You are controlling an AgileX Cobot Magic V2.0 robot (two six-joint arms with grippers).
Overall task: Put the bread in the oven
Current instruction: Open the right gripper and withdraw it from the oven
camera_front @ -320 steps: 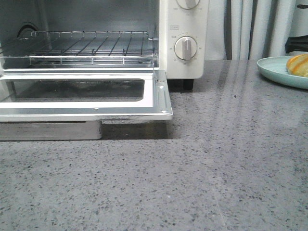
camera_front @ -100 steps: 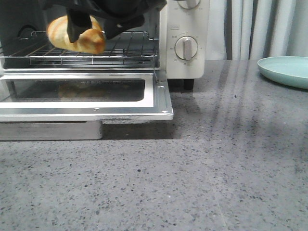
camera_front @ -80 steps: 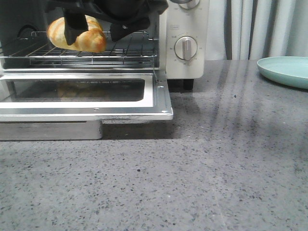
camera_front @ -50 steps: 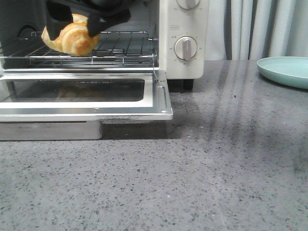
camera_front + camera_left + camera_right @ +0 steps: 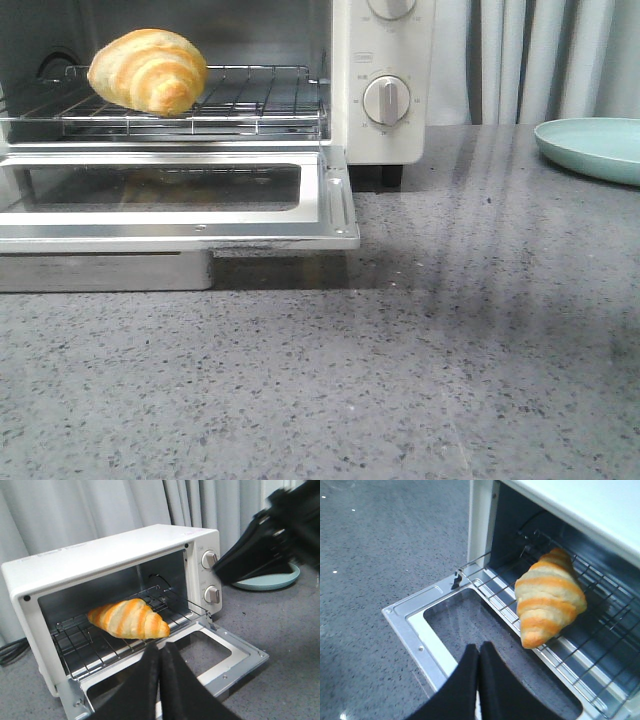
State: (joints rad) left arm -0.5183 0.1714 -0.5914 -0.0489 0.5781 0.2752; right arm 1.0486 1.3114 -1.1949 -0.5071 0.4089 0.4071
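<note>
The bread, a golden-brown striped croissant roll, lies on the wire rack inside the cream-white oven, whose glass door hangs open. It also shows in the left wrist view and the right wrist view. My left gripper is shut and empty, in front of the open door. My right gripper is shut and empty, above the door's glass, apart from the bread. The right arm shows blurred in the left wrist view. Neither gripper shows in the front view.
A pale green plate sits empty at the far right of the grey speckled counter. Oven dials face front. Grey curtains hang behind. A metal crumb tray sticks out under the door.
The gripper that held the bread over the rack has let it go and pulled out of the front view. The bread now lies alone on the rack.
</note>
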